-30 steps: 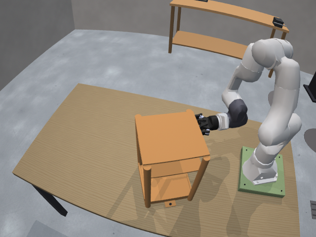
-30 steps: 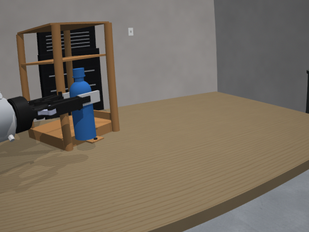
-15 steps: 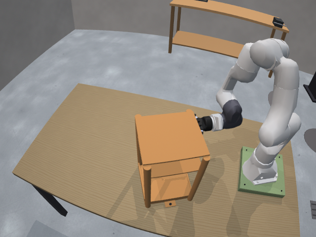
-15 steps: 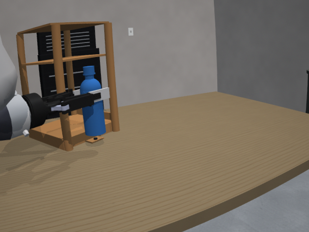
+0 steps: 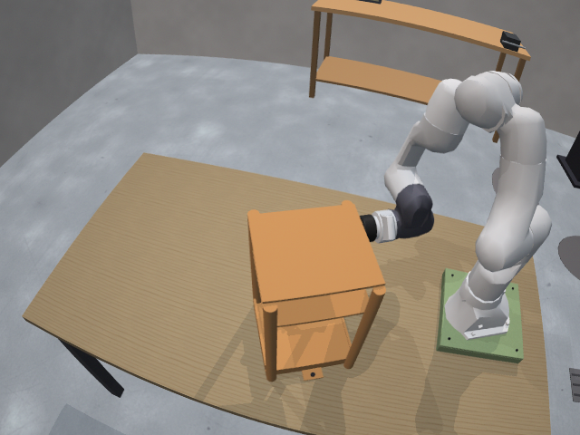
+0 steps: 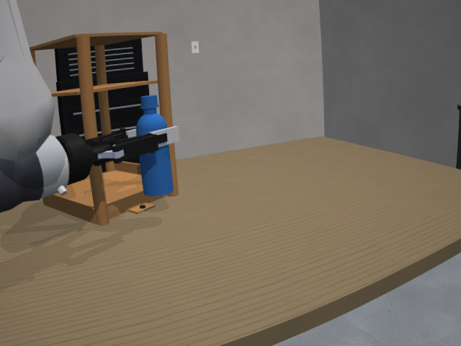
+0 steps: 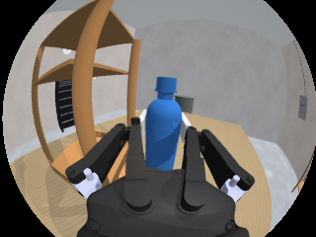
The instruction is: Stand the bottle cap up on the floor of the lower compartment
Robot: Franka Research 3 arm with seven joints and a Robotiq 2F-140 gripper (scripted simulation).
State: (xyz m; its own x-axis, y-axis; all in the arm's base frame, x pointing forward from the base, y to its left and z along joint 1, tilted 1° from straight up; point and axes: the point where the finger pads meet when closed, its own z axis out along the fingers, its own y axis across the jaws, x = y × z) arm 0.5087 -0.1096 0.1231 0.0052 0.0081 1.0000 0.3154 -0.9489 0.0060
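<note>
The blue bottle point(image 6: 157, 171) point(image 7: 163, 133) is cap up and looks about upright. My gripper point(image 6: 153, 135) point(image 7: 163, 118) is shut on its upper body, one pad on each side. The bottle's base appears a little above the table, outside the shelving unit point(image 5: 318, 253) point(image 6: 86, 89) point(image 7: 84, 89), beside its open side. In the wrist view the unit is to the left of the bottle. The lower compartment's floor point(image 5: 311, 343) point(image 6: 115, 179) shows between the posts, with nothing standing on the visible part. In the top view the top shelf hides the bottle and fingers.
In the exterior view a post point(image 6: 166, 107) rises just behind the bottle, and another post point(image 6: 97, 193) stands close by the gripper. A small screwed tab point(image 6: 135, 209) lies at the unit's foot below the bottle. The middle shelf point(image 6: 122, 85) spans the unit above the gripper's height.
</note>
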